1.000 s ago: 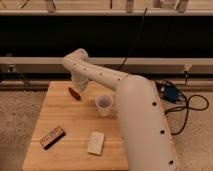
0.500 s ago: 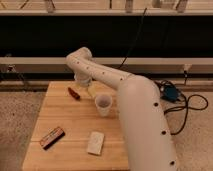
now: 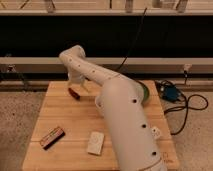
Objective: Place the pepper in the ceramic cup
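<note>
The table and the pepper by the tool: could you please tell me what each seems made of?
The table looks like pale, matte wood: plank seams run along its top. The pepper is dark red and smooth-looking; real or plastic, I cannot tell. The tool hangs just above it, near the table's far edge, cased in what seems white plastic.

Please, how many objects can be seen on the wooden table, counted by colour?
Dark red: 1, the pepper, just below the gripper.
Brown-black: 1, the flat bar.
Pale cream: 1, the block.
Green: 1, the bowl, partly behind the arm.
White: 1, the power strip, by the arm's lower right side.
Total in view: 5.
</note>
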`<move>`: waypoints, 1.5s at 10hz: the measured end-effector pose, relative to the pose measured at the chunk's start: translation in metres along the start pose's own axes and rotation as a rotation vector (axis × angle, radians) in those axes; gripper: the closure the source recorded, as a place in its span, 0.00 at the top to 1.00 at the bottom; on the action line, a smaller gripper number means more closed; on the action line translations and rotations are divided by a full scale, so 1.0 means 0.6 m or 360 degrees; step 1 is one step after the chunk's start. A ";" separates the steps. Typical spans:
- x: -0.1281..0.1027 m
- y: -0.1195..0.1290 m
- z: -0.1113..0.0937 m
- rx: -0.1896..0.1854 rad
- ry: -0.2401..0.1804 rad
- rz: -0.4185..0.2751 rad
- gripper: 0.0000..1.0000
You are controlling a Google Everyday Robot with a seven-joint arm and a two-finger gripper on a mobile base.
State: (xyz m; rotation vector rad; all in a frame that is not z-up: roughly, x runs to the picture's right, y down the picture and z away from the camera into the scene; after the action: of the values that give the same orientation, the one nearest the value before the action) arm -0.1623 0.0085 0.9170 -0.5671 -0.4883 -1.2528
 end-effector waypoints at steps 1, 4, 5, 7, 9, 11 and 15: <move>0.001 -0.008 0.007 -0.0002 -0.0007 -0.0037 0.80; 0.006 -0.023 0.051 -0.0026 -0.0040 -0.0131 0.80; 0.007 -0.027 0.060 -0.0029 -0.0052 -0.0146 0.80; 0.005 -0.041 0.082 -0.0040 -0.0084 -0.0188 0.80; -0.001 -0.055 0.095 -0.0051 -0.0106 -0.0233 0.80; -0.013 -0.075 0.112 -0.0079 -0.0128 -0.0297 0.67; -0.023 -0.065 0.116 -0.0106 -0.0143 -0.0315 0.28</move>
State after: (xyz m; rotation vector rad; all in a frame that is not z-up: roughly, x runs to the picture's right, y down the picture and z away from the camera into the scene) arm -0.2061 0.0550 0.9665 -0.6450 -0.5908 -1.4406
